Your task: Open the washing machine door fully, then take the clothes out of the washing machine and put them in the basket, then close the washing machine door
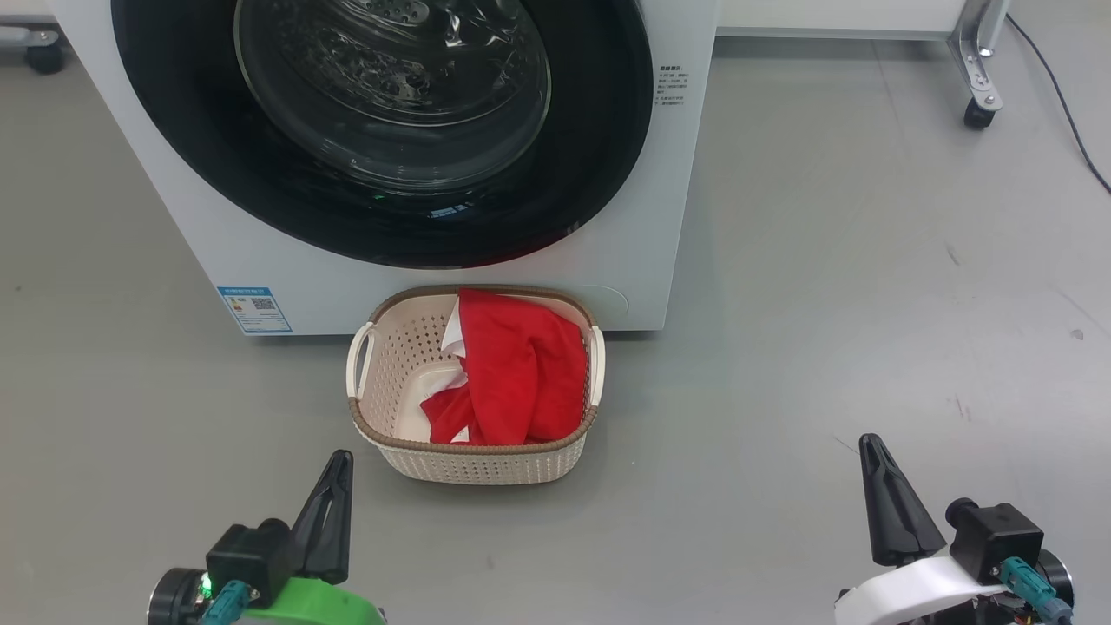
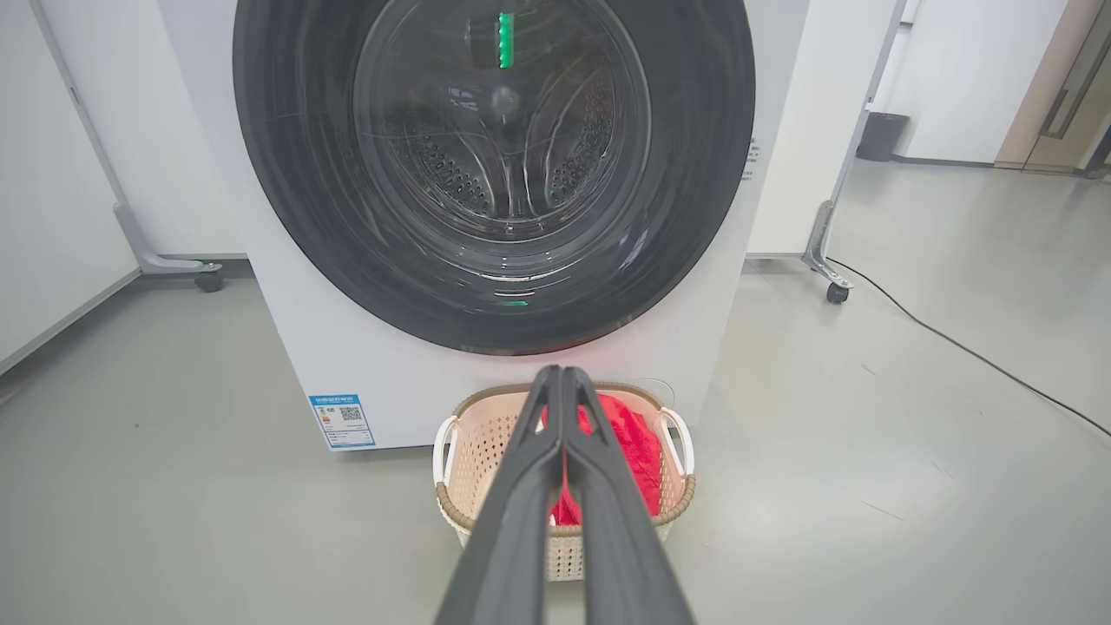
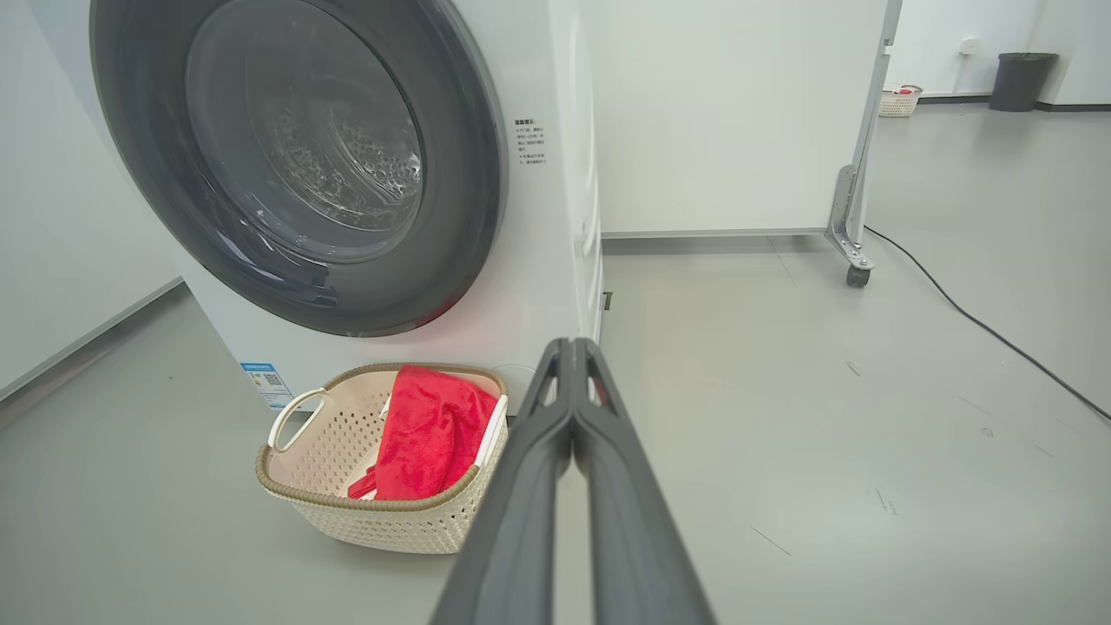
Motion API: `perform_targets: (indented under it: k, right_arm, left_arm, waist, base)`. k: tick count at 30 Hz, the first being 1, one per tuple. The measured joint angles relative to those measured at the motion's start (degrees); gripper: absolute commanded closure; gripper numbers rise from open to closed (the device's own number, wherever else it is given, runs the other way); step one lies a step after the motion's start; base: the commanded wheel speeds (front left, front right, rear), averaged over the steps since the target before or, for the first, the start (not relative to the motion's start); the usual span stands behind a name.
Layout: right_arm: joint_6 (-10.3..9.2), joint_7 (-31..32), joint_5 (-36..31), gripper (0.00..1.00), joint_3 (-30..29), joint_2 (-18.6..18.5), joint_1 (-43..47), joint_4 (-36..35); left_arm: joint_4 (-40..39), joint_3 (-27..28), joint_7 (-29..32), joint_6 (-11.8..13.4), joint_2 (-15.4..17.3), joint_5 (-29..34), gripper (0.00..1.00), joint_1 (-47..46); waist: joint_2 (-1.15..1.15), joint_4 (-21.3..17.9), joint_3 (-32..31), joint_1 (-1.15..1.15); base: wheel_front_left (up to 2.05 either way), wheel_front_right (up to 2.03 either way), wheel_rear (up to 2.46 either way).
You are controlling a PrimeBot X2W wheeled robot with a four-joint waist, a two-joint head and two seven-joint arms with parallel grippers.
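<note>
We saw the door shut, the clothes in the basket, our left claw and right claw pressed together, empty.

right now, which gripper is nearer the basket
Left. The left gripper sits just off the near left corner of the basket, jaws shut; the right gripper is far out to the basket's right.
</note>
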Motion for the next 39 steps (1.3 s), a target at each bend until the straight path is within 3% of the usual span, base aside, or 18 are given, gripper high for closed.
perform_targets:
  k: [10, 39]
  right_arm:
    - [0.57, 0.5, 5.1, 1.00, -0.1, 0.1, 0.1, 0.0]
    - [2.72, 6.2, 29.0, 1.00, -4.6, 0.7, -1.5, 1.2]
  left_arm:
    - [0.0, 0.9, 0.9, -0.4, -0.1, -5.1, 1.00, 0.2]
    - [0.4, 6.3, 7.1, -2.8, -0.7, -27.6, 1.00, 0.0]
  waist:
    - [0.00, -0.5, -0.2, 0.00]
    - [0.00, -1.9, -0.6, 0.00]
  base:
    - [0.00, 0.00, 0.00]
    - [0.00, 0.00, 0.00]
